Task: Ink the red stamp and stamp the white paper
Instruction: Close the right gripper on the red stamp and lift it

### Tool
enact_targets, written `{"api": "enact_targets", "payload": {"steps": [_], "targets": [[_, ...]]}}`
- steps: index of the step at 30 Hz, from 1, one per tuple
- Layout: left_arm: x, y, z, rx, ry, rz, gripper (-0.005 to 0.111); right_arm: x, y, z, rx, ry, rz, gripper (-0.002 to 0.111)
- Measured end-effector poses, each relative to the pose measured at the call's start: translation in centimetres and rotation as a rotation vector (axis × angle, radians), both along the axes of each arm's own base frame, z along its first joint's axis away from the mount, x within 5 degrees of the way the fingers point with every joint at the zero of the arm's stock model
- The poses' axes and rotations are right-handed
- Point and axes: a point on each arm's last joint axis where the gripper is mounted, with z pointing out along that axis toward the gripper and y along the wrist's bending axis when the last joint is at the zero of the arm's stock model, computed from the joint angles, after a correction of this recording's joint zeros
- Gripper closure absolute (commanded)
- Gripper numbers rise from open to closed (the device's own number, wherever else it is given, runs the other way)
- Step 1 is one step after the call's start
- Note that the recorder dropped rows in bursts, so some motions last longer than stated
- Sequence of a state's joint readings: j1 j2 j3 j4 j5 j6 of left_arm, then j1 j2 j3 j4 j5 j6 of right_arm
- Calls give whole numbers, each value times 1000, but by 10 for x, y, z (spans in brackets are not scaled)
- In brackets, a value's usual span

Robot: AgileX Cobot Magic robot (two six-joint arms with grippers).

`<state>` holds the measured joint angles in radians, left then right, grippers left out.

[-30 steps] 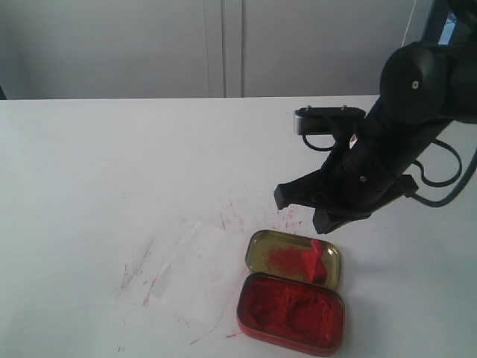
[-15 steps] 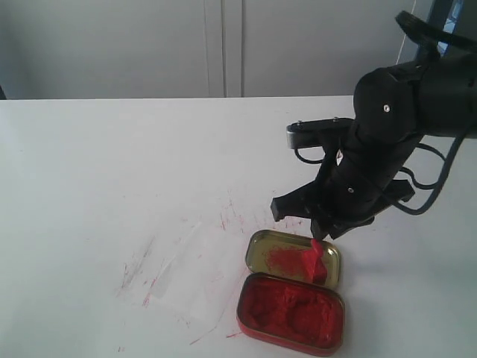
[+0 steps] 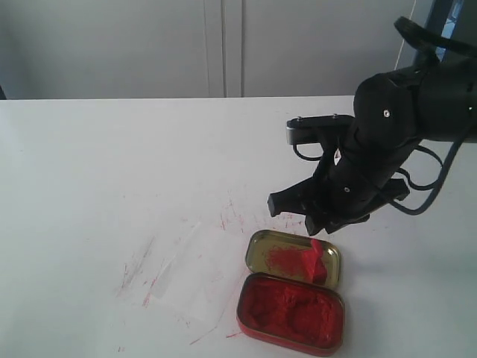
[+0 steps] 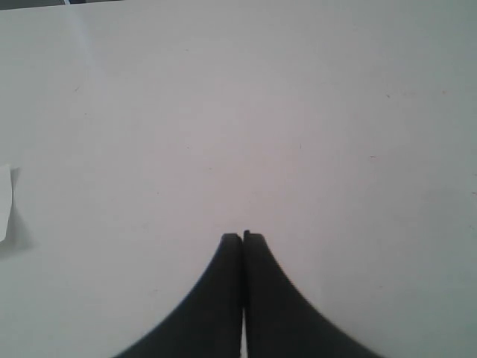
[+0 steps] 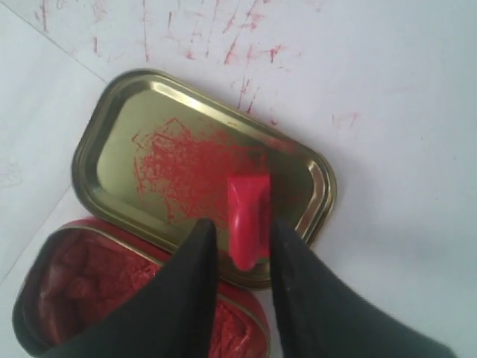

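Exterior view: a white desk (image 3: pixel 89 164) is seen from beyond its near edge. Close to that near edge, right of the middle, one open ink tin (image 3: pixel 241 309) filled with red is set. Its one gold lid (image 3: pixel 262 250) lies touching it on the far side. One red stamp (image 3: pixel 317 259) is propped in the lid's right end, probably parked there so that ink is kept off the desk. One white paper (image 3: pixel 186 268) is laid flat just left of the tin and lid, streaked red and handy for stamping. One arm is seen: the right gripper (image 3: pixel 296 214) is held just above the lid, jaws apart.

Left wrist view: the left gripper (image 4: pixel 243 237) is shown with jaws pressed together on nothing, over bare desk. It is judged to be kept clear of the work.

Right wrist view: two black fingers (image 5: pixel 197 261) are spread either side of the stamp, lined up for a grasp. Whether the stamp is touched cannot be told.
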<state>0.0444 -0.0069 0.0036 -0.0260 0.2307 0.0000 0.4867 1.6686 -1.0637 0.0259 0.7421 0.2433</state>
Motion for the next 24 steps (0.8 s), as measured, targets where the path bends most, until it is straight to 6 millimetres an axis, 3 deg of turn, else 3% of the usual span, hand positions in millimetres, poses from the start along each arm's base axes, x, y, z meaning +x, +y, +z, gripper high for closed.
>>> {"api": "enact_targets", "payload": {"steps": [10, 24], "targets": [[0, 0, 0, 0, 0, 0, 107, 5, 3, -28, -41, 78, 0, 83], [0, 0, 0, 0, 0, 0, 107, 9, 7, -53, -46, 129, -15, 83]]}}
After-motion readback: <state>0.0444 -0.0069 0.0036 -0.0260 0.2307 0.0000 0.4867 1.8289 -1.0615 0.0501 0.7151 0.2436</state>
